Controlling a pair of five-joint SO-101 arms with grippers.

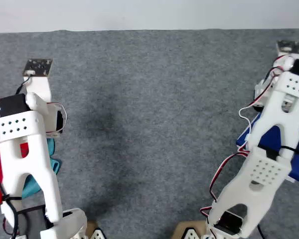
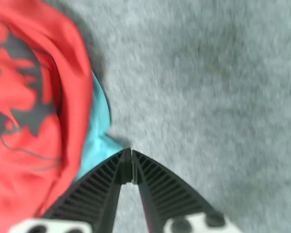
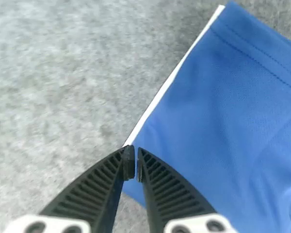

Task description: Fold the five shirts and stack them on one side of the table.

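Left wrist view: the left claw (image 2: 131,167) is pinched together with nothing in it, just beside a teal shirt (image 2: 98,131) peeking out from under a red shirt (image 2: 34,121). The right claw (image 3: 132,162) is together too, at the white edge of the blue shirt (image 3: 233,121) on the grey table (image 1: 154,124).

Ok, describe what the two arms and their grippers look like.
The left arm and right arm are white plastic shells with plates of small round holes and black motor blocks. Thin red, white and black wires loop along the right arm. The left gripper and right gripper have black, ribbed, tapering fingers on white bases.
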